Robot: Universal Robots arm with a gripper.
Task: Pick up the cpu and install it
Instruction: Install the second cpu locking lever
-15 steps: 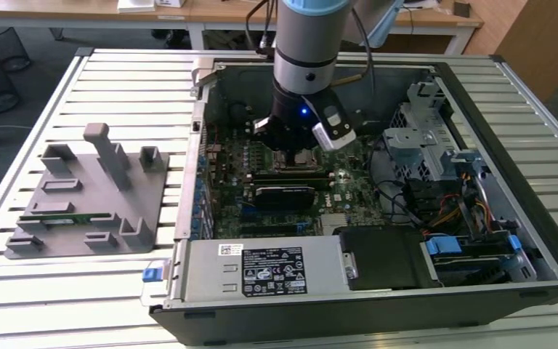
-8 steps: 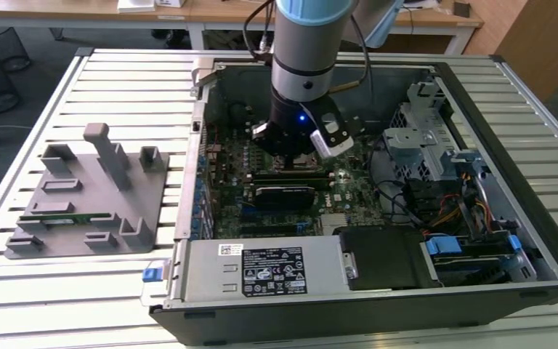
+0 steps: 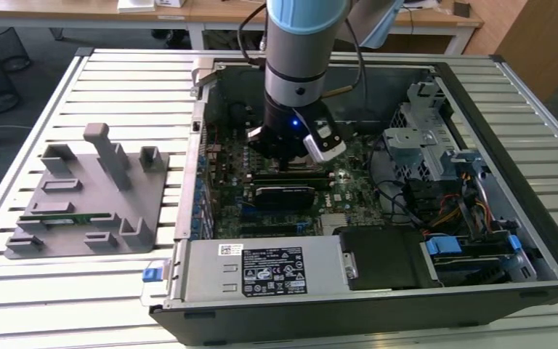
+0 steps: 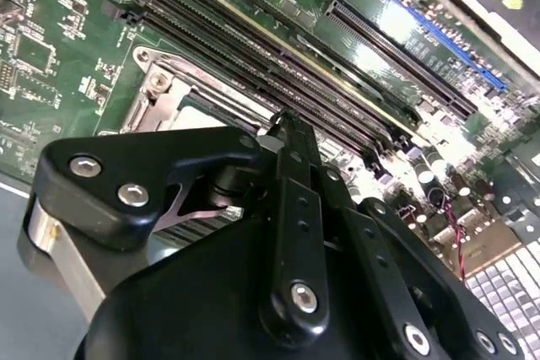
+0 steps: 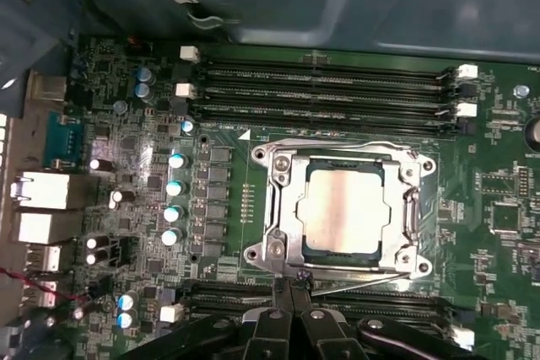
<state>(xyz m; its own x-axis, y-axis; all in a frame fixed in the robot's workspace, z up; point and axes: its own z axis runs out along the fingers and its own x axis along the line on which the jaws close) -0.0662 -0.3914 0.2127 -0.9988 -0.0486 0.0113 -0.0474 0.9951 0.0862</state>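
Hovering over the seated cpu (image 5: 343, 208), the pincer (image 5: 291, 280), seemingly pressed together, sits at six o'clock; install apparently done.

The gripper's (image 5: 291, 288) black linkage is cut off by the picture edge in the first wrist view, and its fingertips cover the socket frame's (image 5: 283, 217) near edge. In the second wrist view, the linkage hides most of the cpu (image 4: 198, 109) beyond the fingers.
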